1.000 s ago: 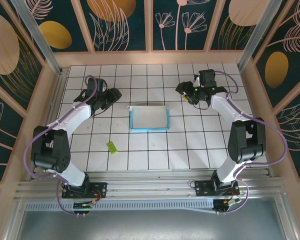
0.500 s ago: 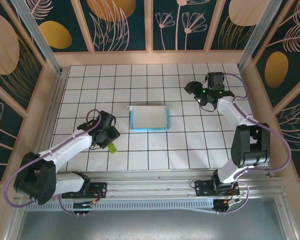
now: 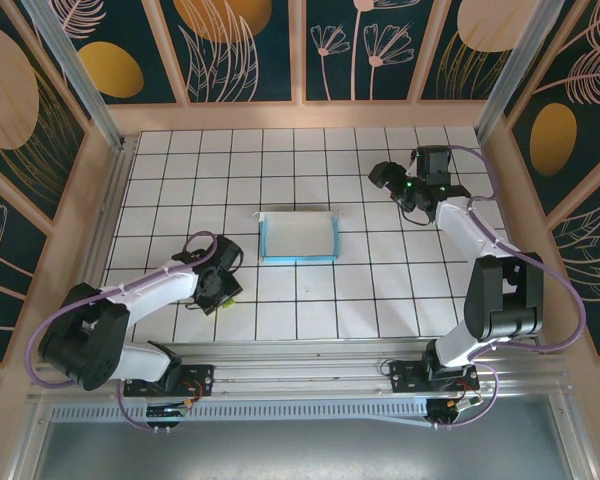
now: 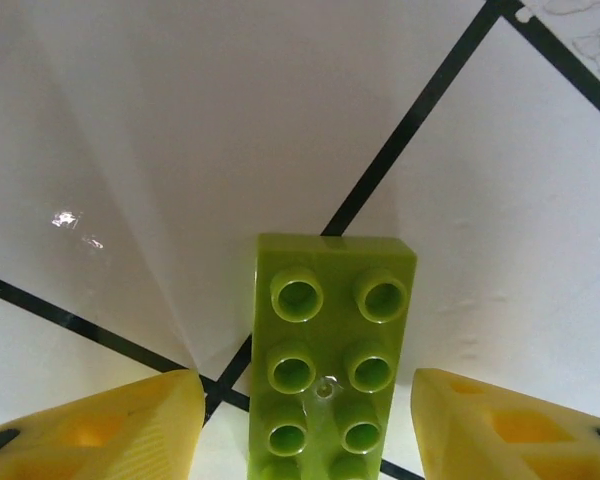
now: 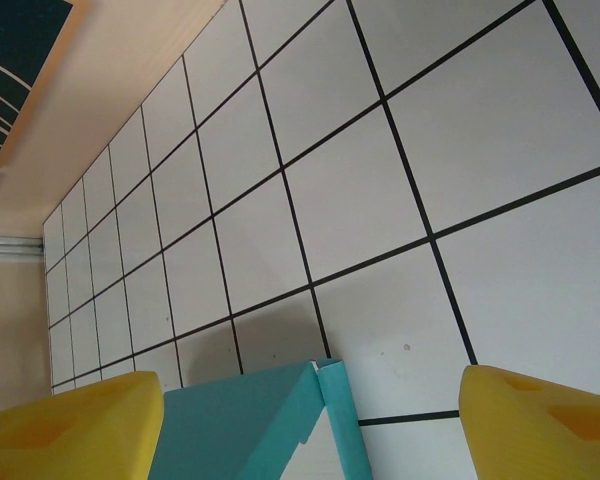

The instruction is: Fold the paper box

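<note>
My left jaws are open astride the lime-green studded plastic brick (image 4: 330,350) on the white-tiled table (image 3: 180,160); right jaws open, well apart from the teal card paper box (image 3: 298,238).

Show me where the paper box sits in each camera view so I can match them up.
Top external: paper box at mid-table, teal walls around a pale inside.
Right wrist: its teal corner at the bottom edge, between the right claw's yellow fingers.
Left wrist: a lime studded brick on the tiles, between the left claw's fingers.
Shared landmark: black grid lines of the white tile floor.
</note>
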Motion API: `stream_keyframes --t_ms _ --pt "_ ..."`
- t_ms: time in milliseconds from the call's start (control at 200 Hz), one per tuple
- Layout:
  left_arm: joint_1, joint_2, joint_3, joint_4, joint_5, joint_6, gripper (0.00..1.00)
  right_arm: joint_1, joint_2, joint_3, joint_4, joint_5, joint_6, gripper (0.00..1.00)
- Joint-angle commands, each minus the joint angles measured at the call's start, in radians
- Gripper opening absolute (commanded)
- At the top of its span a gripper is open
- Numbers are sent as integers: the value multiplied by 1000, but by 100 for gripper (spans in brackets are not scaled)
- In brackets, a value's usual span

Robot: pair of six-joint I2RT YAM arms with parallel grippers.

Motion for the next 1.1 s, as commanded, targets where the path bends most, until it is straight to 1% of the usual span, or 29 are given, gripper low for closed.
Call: stream_keyframes --t_ms 0,110,185,325,405,496,616,726,801,861,956,1026,1096 --pt "-10 20 -41 30 37 4 55 -5 -48 -20 19 6 -25 78" --pt "-10 18 -69 47 41 -1 44 -4 -59 -26 20 16 -25 79" --pt "-10 10 -70 47 39 3 33 -4 -66 -26 19 23 -25 79" --pt "-10 -33 -58 48 34 28 24 -2 -77 -31 26 32 -20 79" --pt "-16 -77 -48 75 38 76 22 -1 -85 -35 30 37 -21 79" --pt "-63 -119 -17 134 46 160 25 -1 -96 -40 35 46 -28 79" --pt "-198 -98 87 162 -6 306 27 -2 -113 -62 62 78 -61 79" --pt "-317 -31 207 136 -50 511 28 -1 -139 -73 79 128 -110 80" --pt "-367 36 295 94 -73 666 28 3 -168 -87 94 149 -127 81" --pt "-388 104 376 46 -94 801 28 13 -187 -97 102 178 -144 82" --pt "-406 228 512 -59 -206 978 27 39 -210 -95 94 219 -174 83" --pt "-407 301 594 -108 -323 1067 26 48 -223 -92 85 236 -182 84" --pt "-407 336 639 -108 -458 1129 25 57 -237 -95 80 253 -185 84"
